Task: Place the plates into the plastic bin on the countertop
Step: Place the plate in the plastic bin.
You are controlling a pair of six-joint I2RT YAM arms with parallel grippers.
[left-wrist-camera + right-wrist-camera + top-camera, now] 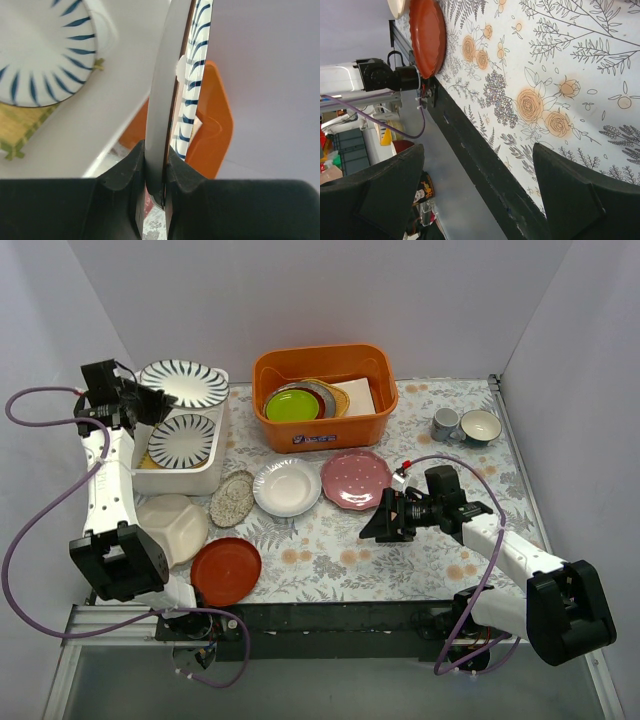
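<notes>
Left gripper (155, 167): clamped tight on the rim of a striped plate (192, 100).
Held plate: hangs above the far end of the plastic bin (190, 480), at the far-left corner of the countertop (330, 540).
Bin contents: second striped plate (182, 438), lying flat.
Recommended handling: level the held plate, clear the bin's rim, lower it close to the plate below, then release.
Right gripper (383, 522): fingers wide apart, empty, low over the counter towards the near-right.
Outstanding: five plates on the counter, near-left and centre.
</notes>
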